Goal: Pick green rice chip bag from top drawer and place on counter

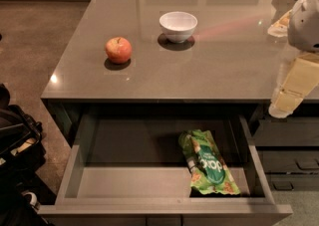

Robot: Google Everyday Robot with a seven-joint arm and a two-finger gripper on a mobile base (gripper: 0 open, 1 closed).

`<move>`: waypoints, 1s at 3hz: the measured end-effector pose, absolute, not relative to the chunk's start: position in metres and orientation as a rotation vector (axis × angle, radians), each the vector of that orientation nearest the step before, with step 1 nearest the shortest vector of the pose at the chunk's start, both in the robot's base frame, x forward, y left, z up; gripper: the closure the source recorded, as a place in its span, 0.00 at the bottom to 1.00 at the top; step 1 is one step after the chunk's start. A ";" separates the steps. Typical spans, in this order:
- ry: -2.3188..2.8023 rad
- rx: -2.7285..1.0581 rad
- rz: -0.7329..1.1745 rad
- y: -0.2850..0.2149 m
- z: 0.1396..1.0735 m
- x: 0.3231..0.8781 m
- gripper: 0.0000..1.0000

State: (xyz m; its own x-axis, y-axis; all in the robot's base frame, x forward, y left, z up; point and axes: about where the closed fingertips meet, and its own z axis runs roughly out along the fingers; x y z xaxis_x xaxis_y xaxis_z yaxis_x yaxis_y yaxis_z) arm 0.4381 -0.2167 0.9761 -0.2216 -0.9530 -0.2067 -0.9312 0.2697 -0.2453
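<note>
The green rice chip bag lies flat in the open top drawer, at its right side, with its long axis running front to back and its teal logo facing up. The counter is above and behind the drawer. My gripper hangs at the far right of the view, over the counter's front right edge. It is well above and to the right of the bag and holds nothing that I can see.
A red apple and a white bowl stand on the counter. Smaller dark drawers with handles are to the right of the open drawer. A black bulky object sits on the floor at the left.
</note>
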 end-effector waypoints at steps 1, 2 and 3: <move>2.231 -1.712 -0.100 -0.217 0.976 0.438 0.00; 2.290 -1.588 -0.040 -0.220 0.951 0.428 0.00; 2.405 -1.280 0.128 -0.212 0.900 0.405 0.00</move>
